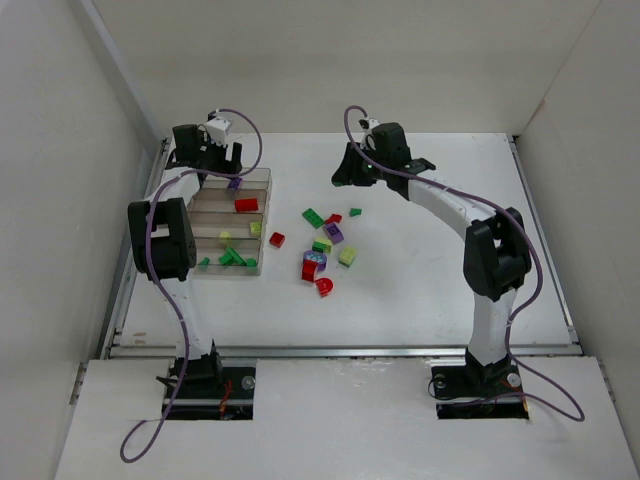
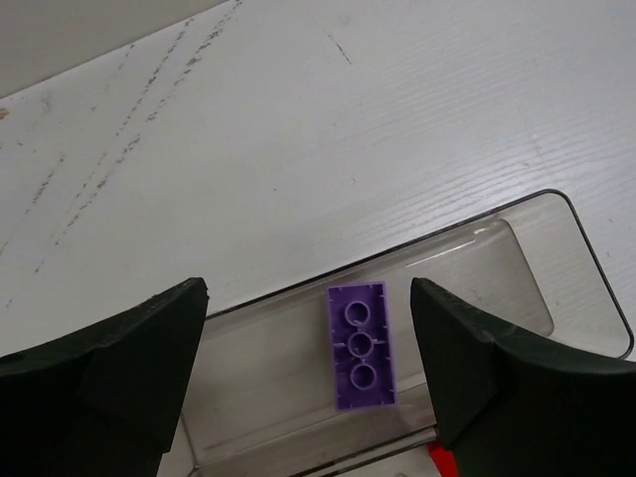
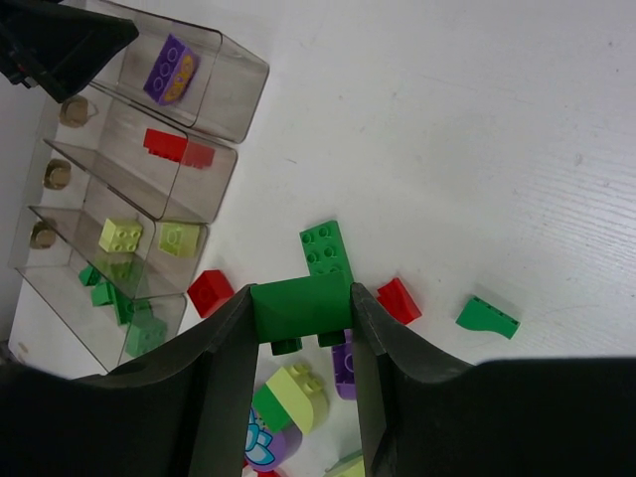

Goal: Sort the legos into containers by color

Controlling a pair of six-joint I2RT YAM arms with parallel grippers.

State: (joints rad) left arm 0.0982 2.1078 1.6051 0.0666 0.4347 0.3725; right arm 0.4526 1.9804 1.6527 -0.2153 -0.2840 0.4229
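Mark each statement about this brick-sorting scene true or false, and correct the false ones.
1. The left gripper stands open above a purple brick that is in the organizer box. True.
2. The right gripper is empty. False: it is shut on a dark green brick.
3. The red brick in the box shares a compartment with the purple brick. False: it is in the next compartment along.
4. Loose bricks lie on the table outside the box. True.
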